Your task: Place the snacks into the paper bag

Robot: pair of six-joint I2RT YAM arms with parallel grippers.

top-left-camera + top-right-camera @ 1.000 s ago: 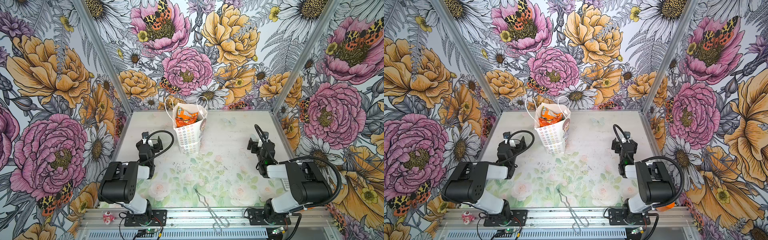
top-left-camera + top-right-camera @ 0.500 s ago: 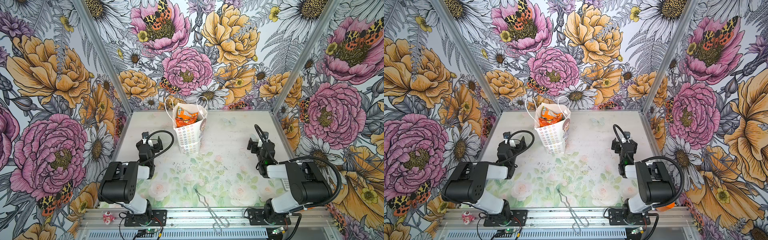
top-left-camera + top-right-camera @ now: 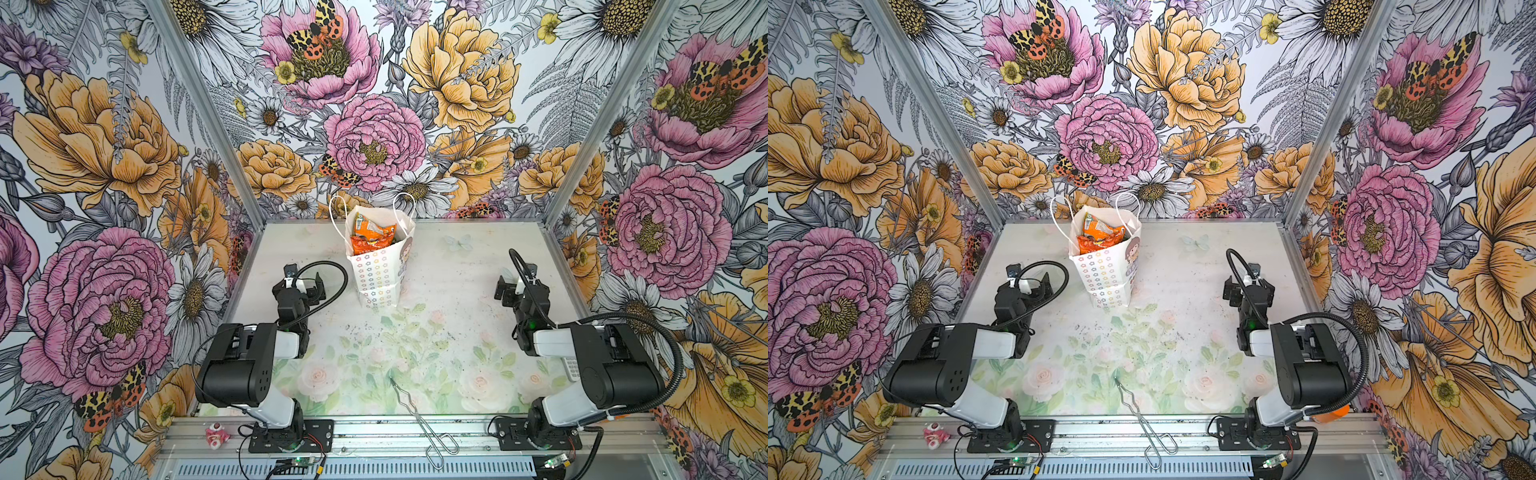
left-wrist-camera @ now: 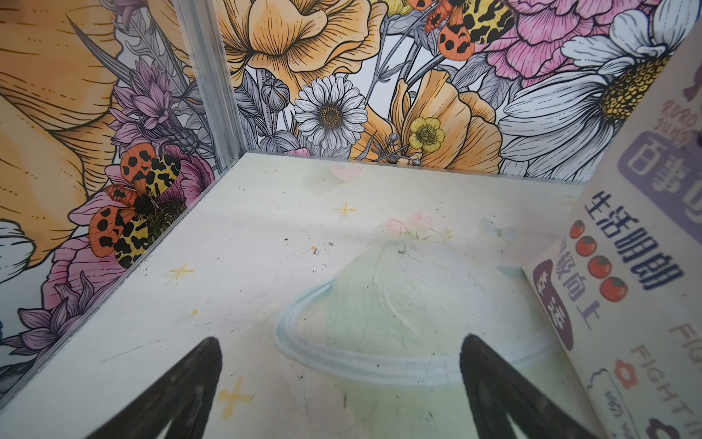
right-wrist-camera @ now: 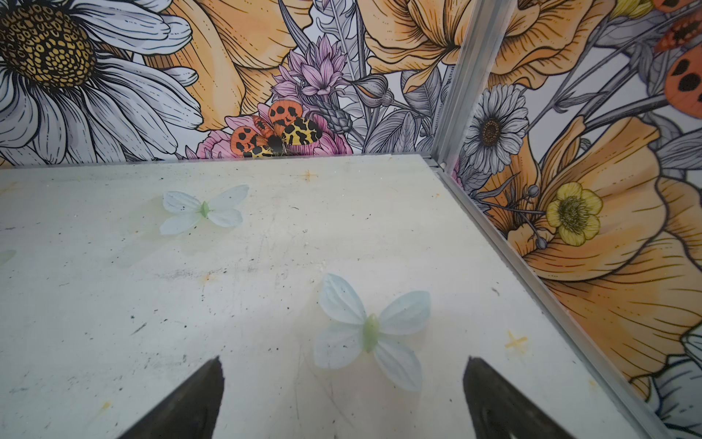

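The white paper bag [image 3: 380, 270] [image 3: 1108, 272] stands upright at the back middle of the table, its cord handles up. Orange snacks [image 3: 371, 236] [image 3: 1099, 237] show in its open mouth, piled inside. My left gripper [image 3: 305, 286] [image 3: 1030, 286] hovers above the table just left of the bag, open and empty. In the left wrist view the left gripper [image 4: 340, 342] has the bag's printed face [image 4: 642, 273] close beside it. My right gripper [image 3: 517, 286] [image 3: 1248, 286] [image 5: 343, 361] sits open and empty near the right wall, over bare table.
Metal tongs [image 3: 419, 419] lie at the front edge of the table. A small pink-white toy [image 3: 217, 435] sits on the front rail at the left. Flowered walls close in the left, back and right sides. A small white remote [image 3: 572, 368] lies under the right arm.
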